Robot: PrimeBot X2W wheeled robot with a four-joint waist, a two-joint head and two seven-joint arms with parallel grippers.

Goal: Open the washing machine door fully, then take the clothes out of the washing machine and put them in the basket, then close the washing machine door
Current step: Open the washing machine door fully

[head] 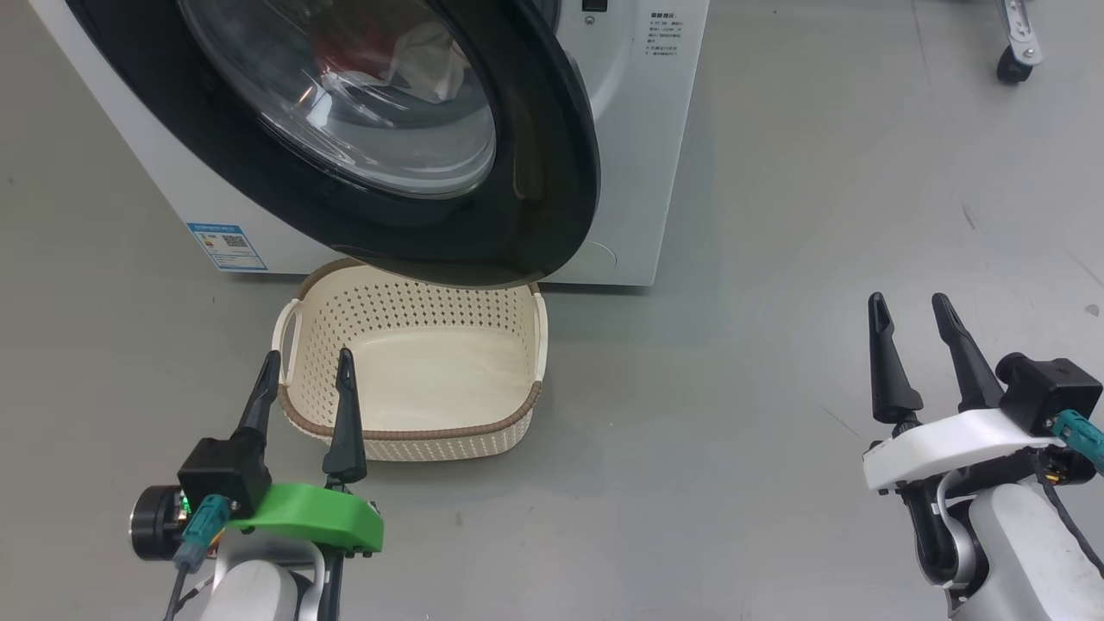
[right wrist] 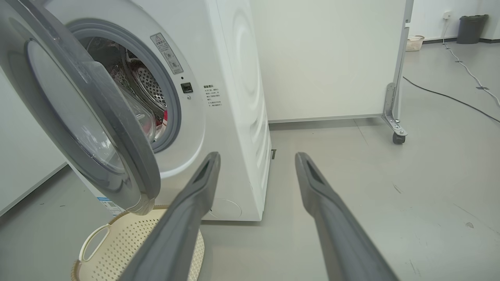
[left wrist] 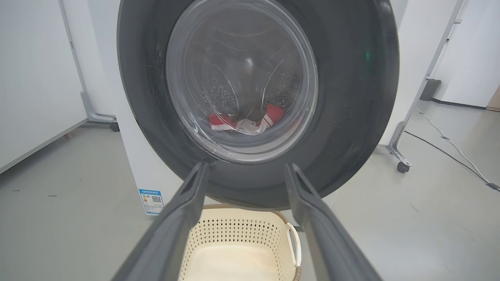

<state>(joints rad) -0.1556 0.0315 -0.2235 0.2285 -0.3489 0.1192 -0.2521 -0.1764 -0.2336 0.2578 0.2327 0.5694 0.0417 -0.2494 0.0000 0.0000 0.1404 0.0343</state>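
Note:
The washing machine [head: 642, 164] [right wrist: 234, 117] stands ahead with its black-rimmed door [head: 535, 198] [left wrist: 351, 97] [right wrist: 117, 128] partly swung out over the basket. Red and white clothes [left wrist: 250, 121] [head: 379, 52] lie in the drum, seen through the door glass. The cream basket [head: 414, 431] [left wrist: 234, 230] [right wrist: 113, 249] sits empty on the floor below the door. My left gripper [head: 308, 366] [left wrist: 248, 171] hangs open at the basket's near left rim. My right gripper [head: 911, 310] [right wrist: 258, 158] is open over bare floor, well right of the machine.
A wheeled white partition stand [right wrist: 394, 117] [left wrist: 406, 128] is to the machine's right, and a caster [head: 1013, 65] shows at the far right. A cable [right wrist: 449, 97] runs across the grey floor behind. A blue label [head: 226, 246] marks the machine's lower left front.

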